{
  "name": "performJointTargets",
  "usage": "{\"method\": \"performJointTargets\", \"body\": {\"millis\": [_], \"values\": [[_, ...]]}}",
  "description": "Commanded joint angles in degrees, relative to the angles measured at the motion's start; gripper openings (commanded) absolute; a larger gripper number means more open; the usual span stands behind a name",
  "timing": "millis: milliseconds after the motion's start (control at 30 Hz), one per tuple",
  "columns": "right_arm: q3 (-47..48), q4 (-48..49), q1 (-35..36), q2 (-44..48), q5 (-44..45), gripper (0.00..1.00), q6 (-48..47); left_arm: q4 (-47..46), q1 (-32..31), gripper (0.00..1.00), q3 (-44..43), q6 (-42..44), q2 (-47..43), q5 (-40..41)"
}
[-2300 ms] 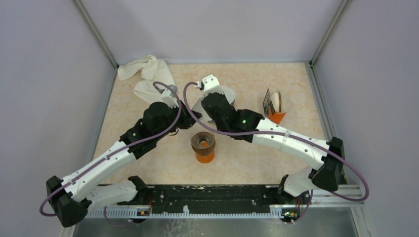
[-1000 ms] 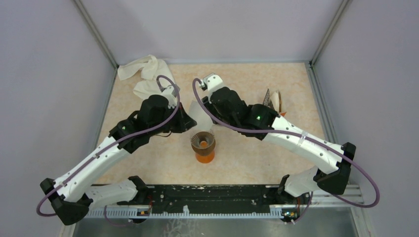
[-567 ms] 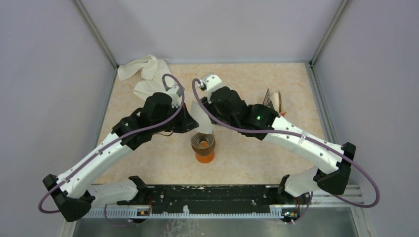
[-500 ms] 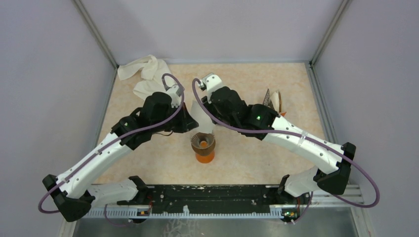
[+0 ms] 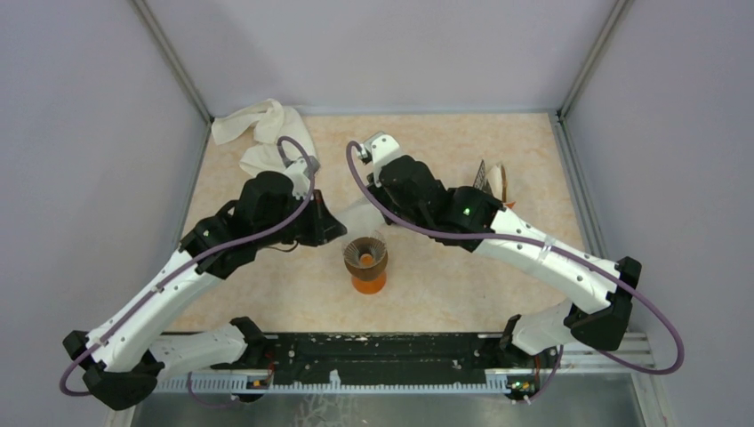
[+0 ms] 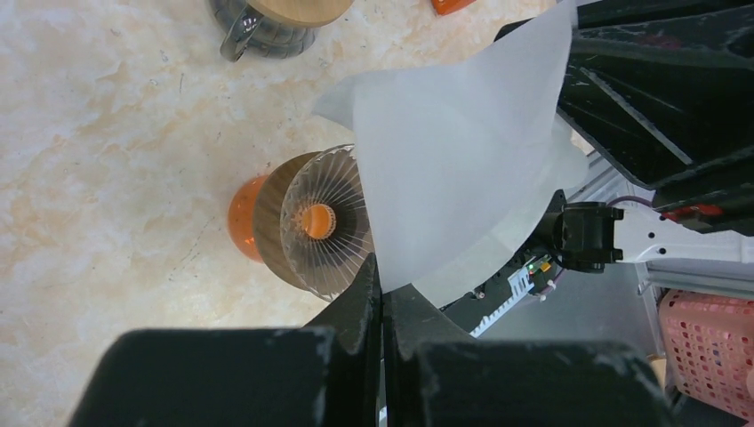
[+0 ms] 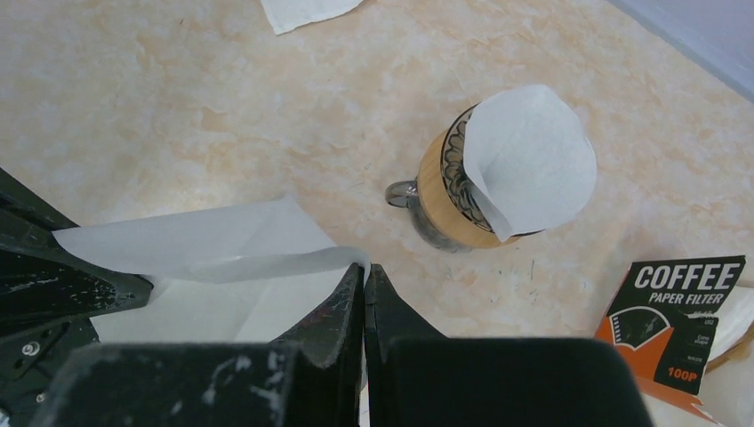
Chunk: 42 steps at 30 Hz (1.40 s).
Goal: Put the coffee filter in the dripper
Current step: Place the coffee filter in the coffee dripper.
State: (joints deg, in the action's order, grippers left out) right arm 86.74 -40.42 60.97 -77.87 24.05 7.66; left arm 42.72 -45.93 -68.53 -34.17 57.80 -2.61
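The left gripper (image 6: 381, 289) has its jaws closed flat on the lower edge of the white coffee filter (image 6: 445, 160), and the paper stands up from the tips as a wide, slightly open fan. The right gripper (image 7: 364, 280) is also closed. One corner of the filter's upper layer ends exactly at its tips, so it seems to pinch that layer, though the contact itself is partly hidden. The filter hangs in the air between the two grippers, just behind the far rim of the dripper (image 5: 365, 258) and not inside it. The dripper stands upright on its orange base near the middle of the table (image 5: 445, 294). The left arm goes from its base at the near left corner in a long diagonal to the centre, with its wrist turned to the right. The right arm goes the same way from the near right corner, and its wrist folds back down to the paper. In front of the dripper, and to its left and right, the tabletop is bare. A glass carafe (image 7: 445, 200) with another filter in it stands beside the right gripper, the filter box (image 7: 676, 311) lies further right, and a white cloth (image 5: 262, 133) fills the far left corner by the wall.
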Motion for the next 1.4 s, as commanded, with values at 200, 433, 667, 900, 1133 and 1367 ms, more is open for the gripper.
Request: {"method": "performJointTargets", "body": {"millis": [200, 433, 667, 900, 1133, 1367], "values": [[5.6, -4.2, -0.4, 0.9, -7.3, 0.0, 1.8, 1.2, -0.2, 0.03, -0.1, 0.4, -1.1, -6.2], [6.4, -7.8, -0.4, 0.9, -11.6, 0.0, 2.8, 1.0, -0.2, 0.23, 0.5, -0.4, -1.7, -7.4], [6.2, -8.6, -0.4, 0.1, -15.0, 0.0, 2.9, 1.1, -0.2, 0.42, 1.3, -0.3, -2.0, -6.4], [5.1, -8.8, -0.4, -1.7, -15.6, 0.0, 2.9, 1.1, -0.2, 0.5, 1.7, 0.1, -1.4, -4.3], [3.4, -8.0, -0.6, -2.8, -15.5, 0.0, 2.9, -0.8, -0.1, 0.53, 2.6, 0.4, -2.8, -0.8], [2.5, -8.1, -1.1, -3.3, -14.8, 0.0, 2.5, -0.6, -0.1, 0.53, 3.2, 0.9, -2.6, 1.1]]}}
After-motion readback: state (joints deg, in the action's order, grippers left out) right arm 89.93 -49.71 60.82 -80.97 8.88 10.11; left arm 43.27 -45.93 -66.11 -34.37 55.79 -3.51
